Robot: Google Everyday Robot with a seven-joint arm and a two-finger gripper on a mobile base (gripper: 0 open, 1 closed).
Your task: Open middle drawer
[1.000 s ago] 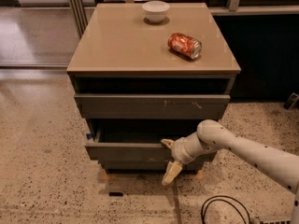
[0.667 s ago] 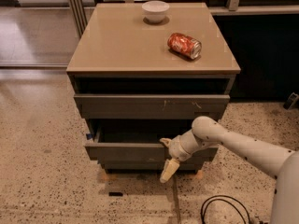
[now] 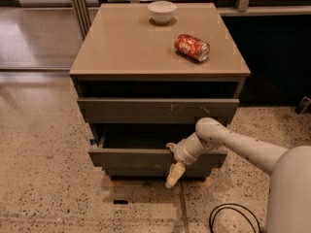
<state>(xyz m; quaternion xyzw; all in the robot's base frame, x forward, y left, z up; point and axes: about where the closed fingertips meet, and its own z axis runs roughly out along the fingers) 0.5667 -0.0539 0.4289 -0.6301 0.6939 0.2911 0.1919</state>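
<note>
The cabinet [image 3: 121,47] has three dark-grey drawer fronts under a tan top. The middle drawer [image 3: 131,158] is pulled out a little, and a dark strip of its interior shows above its flat front. My gripper [image 3: 172,162] is at the right part of that front, at its top edge, with a pale tip hanging down in front of the panel. My white arm [image 3: 243,147] reaches in from the lower right.
The scratched top drawer front [image 3: 155,110] sits above, slightly out. The bottom drawer front [image 3: 141,171] is below. A white bowl [image 3: 162,10] and a red can [image 3: 192,47] lie on the top. A black cable [image 3: 233,217] lies on the speckled floor.
My gripper and forearm have shifted slightly left along the middle drawer's front. The drawer stands about as far out as before.
</note>
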